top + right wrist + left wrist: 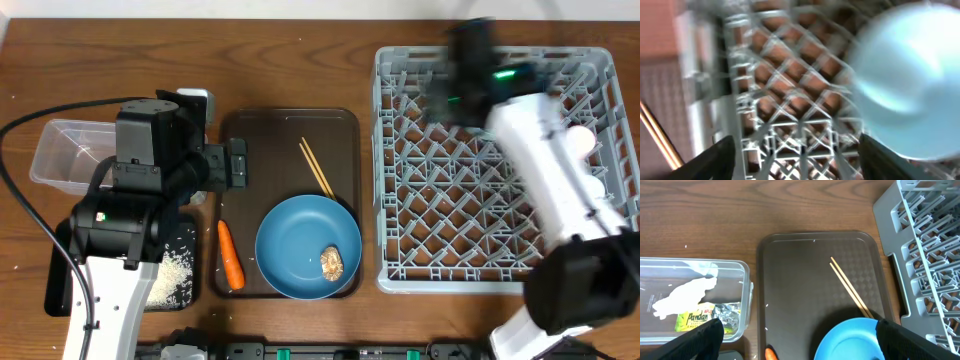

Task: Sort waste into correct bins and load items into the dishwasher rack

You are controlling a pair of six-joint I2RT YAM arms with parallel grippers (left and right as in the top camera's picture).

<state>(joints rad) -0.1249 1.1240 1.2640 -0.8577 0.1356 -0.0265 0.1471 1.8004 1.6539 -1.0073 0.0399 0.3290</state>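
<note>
On the left of the counter (300,60), in the clear tub (742,280), we see the white napkin (685,295) and the wrapper (695,320), which reads "Pandan". Rice (172,275) lies in the black tray (60,290). We think the job is about half done. The carrot (230,255) and the food lump (333,263) on the blue plate (290,240) need binning. The plate and chopsticks (318,170) on the brown tray (270,140) must go into the rack (450,283). A blurry pale blue dish (910,75) sits in the rack; bowl or cup, we cannot tell. The left fingers (800,340) are wide open and hold nothing. The right fingers (797,160), over the rack, stand apart and are empty too.
</note>
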